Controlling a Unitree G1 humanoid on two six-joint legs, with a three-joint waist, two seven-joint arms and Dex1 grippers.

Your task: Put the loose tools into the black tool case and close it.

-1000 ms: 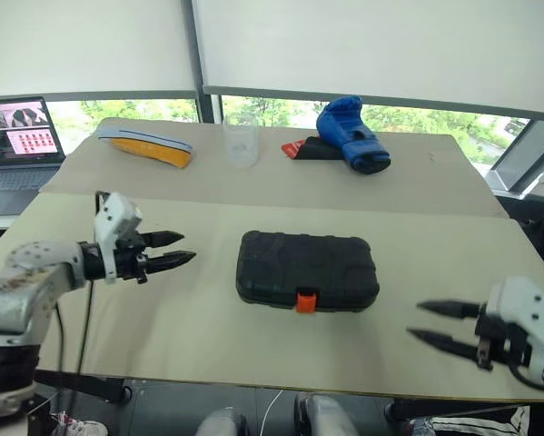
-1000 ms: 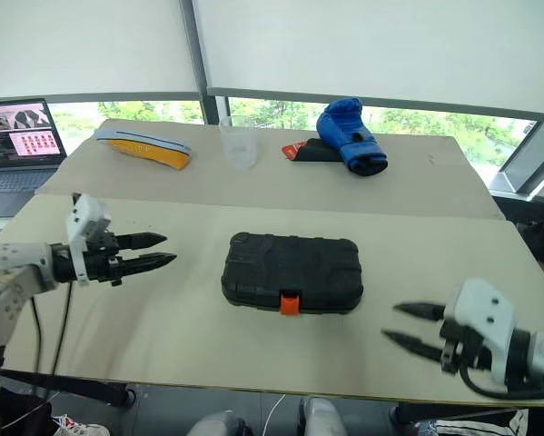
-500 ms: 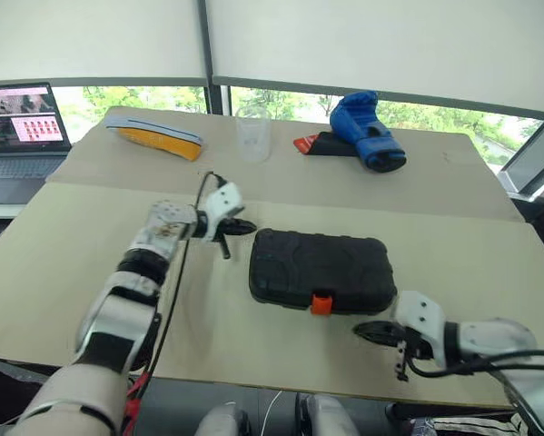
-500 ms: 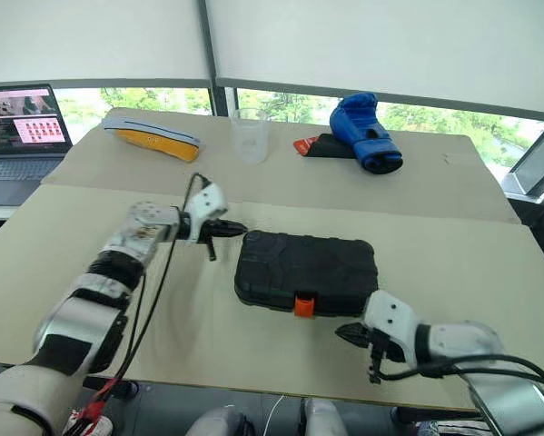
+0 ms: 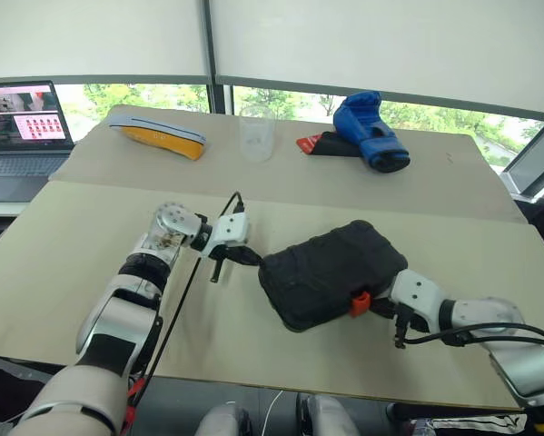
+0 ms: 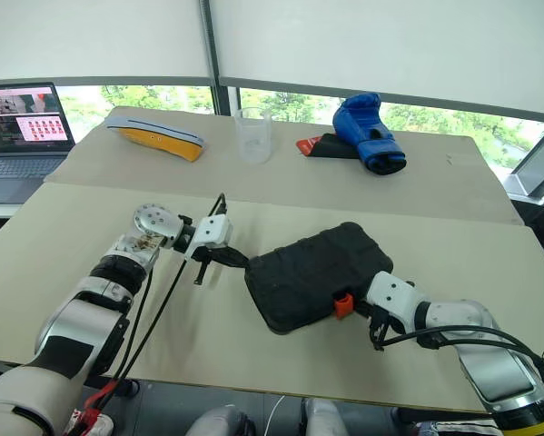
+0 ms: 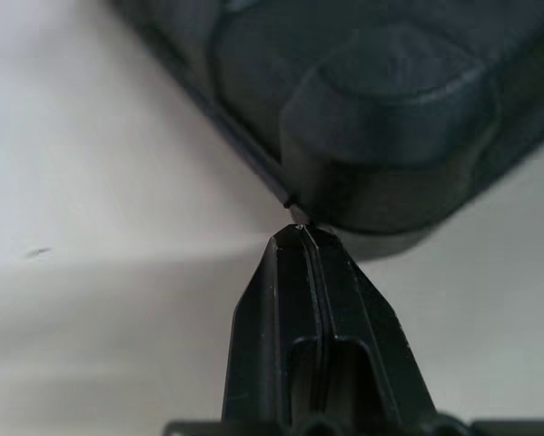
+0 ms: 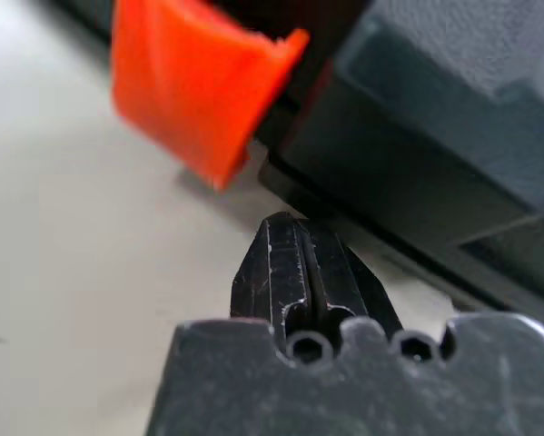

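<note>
Light source: daylight came through the window strip under the drawn blinds [image 5: 371,41], behind the black tool case [image 5: 333,272].
Brightness: head views were bright and even.
Shadows: soft, thin one under the case edge on the table [image 5: 63,245].
Glare: window strip was bright, not blown out.
Focus: both wrist views were blurred close up; orange latch [image 8: 194,86] soft.
Motion blur: case looked slightly smeared.

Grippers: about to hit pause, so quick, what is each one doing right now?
Left gripper: closed, empty, tips at the black tool case corner.
Right gripper: closed, empty, beside the orange latch.
</note>
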